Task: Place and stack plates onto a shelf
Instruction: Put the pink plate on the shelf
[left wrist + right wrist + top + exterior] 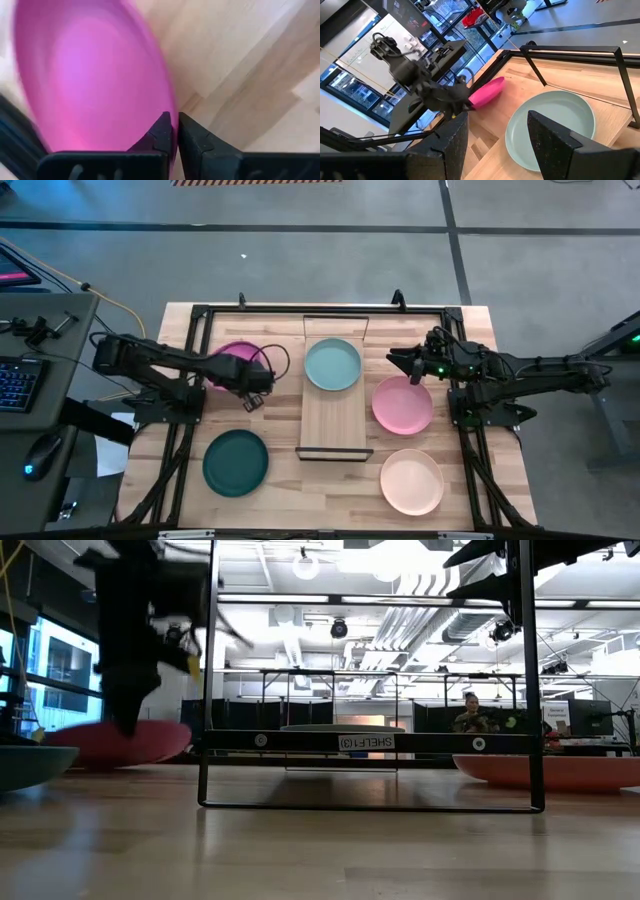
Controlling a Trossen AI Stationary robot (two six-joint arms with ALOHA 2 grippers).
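Worktop (330,480): butcher-block; shelf (333,425) at centre.
Shelf: pale teal plate (332,364) at 12 o'clock end, rest bare.
Left claw (250,388): clamped on magenta plate (232,360) rim.
Right claw (402,363): fingers spread, holding nothing, above light pink plate (402,405).

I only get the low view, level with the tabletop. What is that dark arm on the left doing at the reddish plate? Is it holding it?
Observer: Yes. The left wrist view shows the left end effector shut on the magenta plate at its rim.
Operator: Is anything on the shelf? I see only a thin sliver there.
Observer: One pale teal plate, lying toward one end of the shelf.
Operator: And the other arm?
Observer: The right end effector is open, between that teal plate and the light pink plate on the table.
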